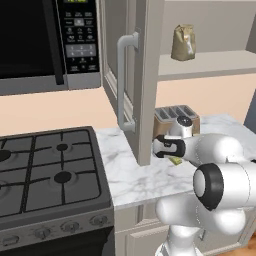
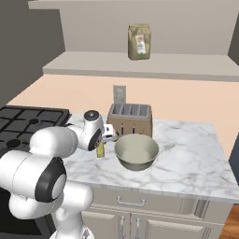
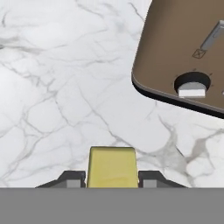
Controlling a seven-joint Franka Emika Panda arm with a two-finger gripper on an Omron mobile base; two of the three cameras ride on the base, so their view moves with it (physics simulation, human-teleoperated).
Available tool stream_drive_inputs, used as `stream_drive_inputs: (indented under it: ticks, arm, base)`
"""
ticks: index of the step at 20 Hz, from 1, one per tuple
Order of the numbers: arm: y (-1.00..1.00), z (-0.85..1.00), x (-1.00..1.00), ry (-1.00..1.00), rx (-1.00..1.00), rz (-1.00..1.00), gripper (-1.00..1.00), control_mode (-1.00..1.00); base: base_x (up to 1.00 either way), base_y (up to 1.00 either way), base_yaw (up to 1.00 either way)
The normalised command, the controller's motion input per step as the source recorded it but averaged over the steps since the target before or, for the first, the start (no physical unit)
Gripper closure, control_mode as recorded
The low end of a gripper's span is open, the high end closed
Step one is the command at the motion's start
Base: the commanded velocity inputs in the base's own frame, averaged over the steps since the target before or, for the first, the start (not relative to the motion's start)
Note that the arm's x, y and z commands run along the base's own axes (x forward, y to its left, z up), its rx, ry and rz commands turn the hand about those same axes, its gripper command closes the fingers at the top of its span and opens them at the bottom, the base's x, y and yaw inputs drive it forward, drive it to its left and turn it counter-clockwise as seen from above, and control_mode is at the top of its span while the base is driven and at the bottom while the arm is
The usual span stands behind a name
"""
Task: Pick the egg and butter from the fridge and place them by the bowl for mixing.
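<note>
My gripper [image 3: 112, 178] is shut on the butter [image 3: 112, 166], a small yellow block held between the two dark fingertips just above the marble counter [image 3: 57, 96]. From the right base camera, the butter [image 2: 100, 150] hangs under the gripper [image 2: 101, 144], a little left of the pale beige bowl [image 2: 136, 164]. From the left base camera, the gripper [image 1: 174, 157] and the butter [image 1: 175, 160] sit in front of the brown slotted box [image 1: 176, 116]. The egg and the fridge are out of view.
The brown slotted box [image 2: 130, 120] stands behind the bowl, and its side [image 3: 188, 52] is close to the gripper. An open grey cabinet door [image 1: 145, 75] with a bar handle hangs left of the arm. The stove [image 1: 50, 170] and microwave [image 1: 45, 40] lie further left. A brown bag [image 2: 140, 42] sits on the shelf.
</note>
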Motion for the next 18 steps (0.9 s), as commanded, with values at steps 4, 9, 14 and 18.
stream_drive_inputs:
  ticks: [4,9,14,18]
  arm:
    - [0.0,0.0,0.0,0.0,0.0,0.0,-1.0,-1.0]
    - [0.0,0.13,-0.27,-0.07,0.0,0.0,-1.0,-1.0]
    - [0.11,0.51,-0.82,-0.2,0.0,0.0,-1.0,-1.0]
    - [0.17,0.52,-0.64,-0.21,0.01,-0.08,-1.0,-1.0]
  base:
    - [0.0,0.0,0.0]
    - [0.0,0.0,0.0]
    - [0.0,0.0,0.0]
    - [0.0,0.0,0.0]
